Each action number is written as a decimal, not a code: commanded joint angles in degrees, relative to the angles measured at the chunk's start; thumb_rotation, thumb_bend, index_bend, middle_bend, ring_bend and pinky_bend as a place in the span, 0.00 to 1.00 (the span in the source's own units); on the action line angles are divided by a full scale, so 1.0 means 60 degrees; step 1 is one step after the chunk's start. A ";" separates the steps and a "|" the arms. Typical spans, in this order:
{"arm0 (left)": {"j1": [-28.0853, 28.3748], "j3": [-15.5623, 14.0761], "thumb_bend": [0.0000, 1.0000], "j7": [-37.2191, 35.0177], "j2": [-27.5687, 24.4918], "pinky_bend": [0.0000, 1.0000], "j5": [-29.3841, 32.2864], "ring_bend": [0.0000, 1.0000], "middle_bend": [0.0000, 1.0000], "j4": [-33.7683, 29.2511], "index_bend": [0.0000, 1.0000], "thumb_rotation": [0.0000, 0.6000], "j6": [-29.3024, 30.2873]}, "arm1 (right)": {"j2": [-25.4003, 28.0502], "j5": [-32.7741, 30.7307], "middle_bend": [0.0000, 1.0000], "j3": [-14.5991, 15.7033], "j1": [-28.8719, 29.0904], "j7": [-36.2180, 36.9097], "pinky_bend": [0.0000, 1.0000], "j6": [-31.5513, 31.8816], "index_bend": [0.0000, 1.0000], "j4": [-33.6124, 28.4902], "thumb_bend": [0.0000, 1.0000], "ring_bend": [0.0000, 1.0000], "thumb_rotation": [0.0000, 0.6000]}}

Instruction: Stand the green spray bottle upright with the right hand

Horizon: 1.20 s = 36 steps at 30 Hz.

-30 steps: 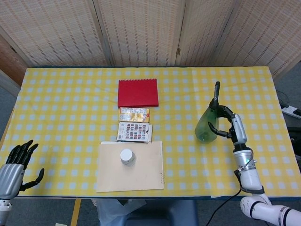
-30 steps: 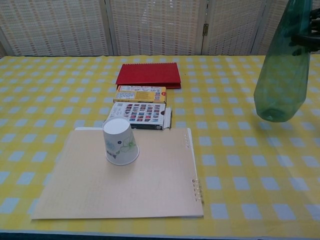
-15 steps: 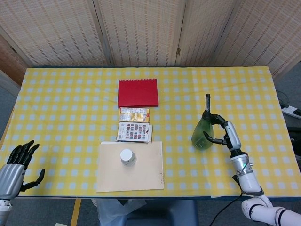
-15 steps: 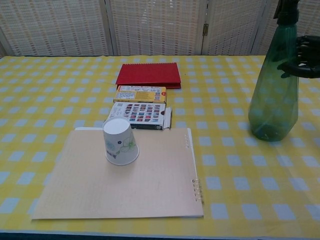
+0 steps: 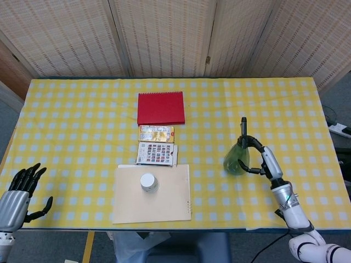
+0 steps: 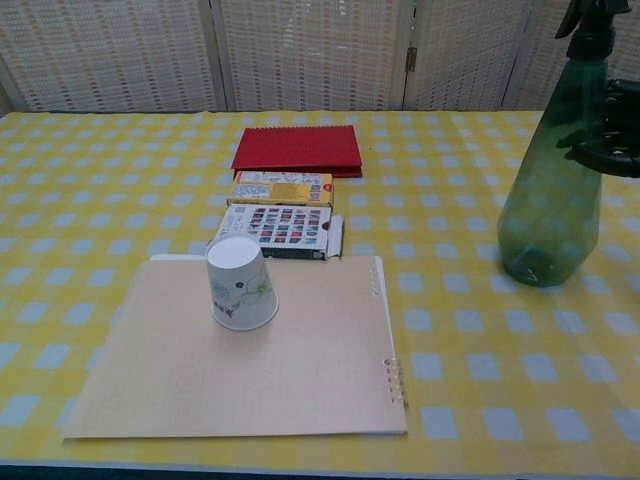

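Observation:
The green spray bottle point(image 5: 235, 159) point(image 6: 553, 200) stands upright on the yellow checked tablecloth at the right side, its dark nozzle on top. My right hand point(image 5: 259, 156) point(image 6: 612, 128) wraps its dark fingers around the bottle's upper body from the right and holds it. The base rests on the cloth in the chest view. My left hand point(image 5: 20, 191) hangs off the table's front left corner, fingers spread, holding nothing.
A red notebook point(image 5: 160, 108), a yellow box point(image 5: 156, 133) and a patterned box point(image 5: 157, 153) lie in a column at mid table. In front of them an upturned paper cup point(image 5: 148, 182) sits on a beige pad point(image 5: 167, 204).
The bottle came down from the air, tipped from a lean to vertical, and now rests on the cloth slightly nearer the front edge. The right hand moved with it.

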<state>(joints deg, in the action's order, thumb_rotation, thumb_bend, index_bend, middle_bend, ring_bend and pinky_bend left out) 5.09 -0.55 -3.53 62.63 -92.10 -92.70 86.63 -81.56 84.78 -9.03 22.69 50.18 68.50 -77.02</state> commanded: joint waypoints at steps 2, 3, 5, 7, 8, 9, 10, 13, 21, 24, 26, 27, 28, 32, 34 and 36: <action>0.0008 -0.0005 0.48 0.0030 0.0006 0.00 -0.0003 0.02 0.03 -0.0004 0.00 0.55 -0.0017 | 0.0162 0.0122 0.18 0.0138 -0.0098 -0.0250 0.14 0.0167 0.13 0.0033 0.38 0.21 1.00; 0.0009 -0.0008 0.48 0.0043 0.0009 0.00 -0.0011 0.02 0.03 -0.0005 0.00 0.55 -0.0017 | 0.0191 0.0118 0.17 0.0147 -0.0105 -0.0345 0.12 0.0183 0.12 0.0043 0.38 0.20 1.00; 0.0002 -0.0018 0.48 0.0062 0.0012 0.00 -0.0025 0.02 0.03 -0.0010 0.00 0.55 -0.0005 | 0.0274 0.0080 0.14 0.0165 -0.0139 -0.0473 0.08 0.0208 0.09 -0.0007 0.38 0.17 1.00; -0.0002 -0.0011 0.48 0.0053 0.0013 0.00 -0.0017 0.02 0.03 -0.0011 0.00 0.55 0.0008 | 0.0350 0.0083 0.13 0.0175 -0.0185 -0.0599 0.05 0.0300 0.07 -0.0059 0.38 0.16 1.00; 0.0001 -0.0004 0.48 0.0054 0.0016 0.00 -0.0004 0.02 0.03 -0.0007 0.00 0.55 0.0004 | 0.0407 0.0096 0.12 0.0188 -0.0219 -0.0690 0.04 0.0368 0.06 -0.0097 0.38 0.15 1.00; 0.0006 -0.0003 0.48 0.0050 0.0015 0.00 0.0003 0.02 0.03 -0.0006 0.00 0.55 -0.0009 | 0.0455 0.0111 0.11 0.0199 -0.0248 -0.0742 0.03 0.0426 0.05 -0.0136 0.38 0.14 1.00; 0.0011 -0.0006 0.48 0.0056 0.0016 0.00 0.0010 0.02 0.03 -0.0003 0.00 0.55 -0.0026 | 0.0520 0.0128 0.11 0.0213 -0.0295 -0.0817 0.02 0.0514 0.04 -0.0188 0.38 0.13 1.00; 0.0013 -0.0010 0.48 0.0094 0.0026 0.00 -0.0002 0.02 0.03 -0.0006 0.00 0.55 -0.0027 | 0.0709 0.0192 0.09 0.0292 -0.0443 -0.0904 0.00 0.0727 0.02 -0.0371 0.38 0.11 1.00; 0.0004 -0.0029 0.48 0.0146 0.0035 0.00 -0.0039 0.02 0.03 -0.0033 0.00 0.55 -0.0004 | 0.1503 0.0531 0.04 0.0680 -0.0864 -0.0653 0.00 0.1138 0.00 -0.1087 0.38 0.06 1.00; -0.0009 -0.0020 0.48 0.0120 0.0027 0.00 -0.0037 0.02 0.03 -0.0040 0.00 0.55 0.0034 | 0.1884 0.0775 0.02 0.0914 -0.1163 -0.0626 0.00 0.1527 0.00 -0.1290 0.38 0.04 1.00; -0.0016 -0.0013 0.48 0.0102 0.0024 0.00 -0.0037 0.02 0.03 -0.0031 0.00 0.55 0.0056 | 0.2248 0.1057 0.00 0.1182 -0.1419 -0.0725 0.00 0.1828 0.00 -0.1423 0.38 0.02 1.00; -0.0016 -0.0013 0.48 0.0105 0.0027 0.00 -0.0036 0.02 0.03 -0.0027 0.00 0.55 0.0055 | 0.2472 0.1157 0.00 0.1338 -0.1531 -0.0886 0.00 0.1880 0.00 -0.1491 0.38 0.01 1.00; -0.0016 -0.0013 0.48 0.0121 0.0032 0.00 -0.0033 0.02 0.03 -0.0027 0.00 0.55 0.0052 | 0.2779 0.1286 0.00 0.1537 -0.1696 -0.1268 0.00 0.1979 0.00 -0.1585 0.38 0.00 1.00; -0.0030 -0.0022 0.48 0.0261 0.0065 0.00 -0.0057 0.02 0.03 -0.0044 0.00 0.55 0.0078 | 0.3568 0.0873 0.00 0.1994 -0.2492 -0.5116 0.00 0.2189 0.00 -0.1803 0.38 0.00 1.00; -0.0041 -0.0023 0.48 0.0342 0.0088 0.00 -0.0077 0.02 0.03 -0.0058 0.00 0.55 0.0106 | 0.3746 0.0185 0.00 0.2056 -0.2896 -0.7428 0.00 0.2247 0.00 -0.2251 0.38 0.00 1.00; -0.0053 -0.0031 0.48 0.0429 0.0110 0.00 -0.0112 0.02 0.03 -0.0071 0.00 0.55 0.0139 | 0.3661 -0.0564 0.00 0.1946 -0.3266 -0.9036 0.00 0.2538 0.00 -0.2787 0.38 0.00 1.00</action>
<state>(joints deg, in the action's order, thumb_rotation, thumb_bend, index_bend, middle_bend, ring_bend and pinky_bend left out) 4.81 -0.71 -1.09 63.22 -92.68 -93.08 87.39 -62.97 89.22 0.80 9.79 23.68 80.89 -87.83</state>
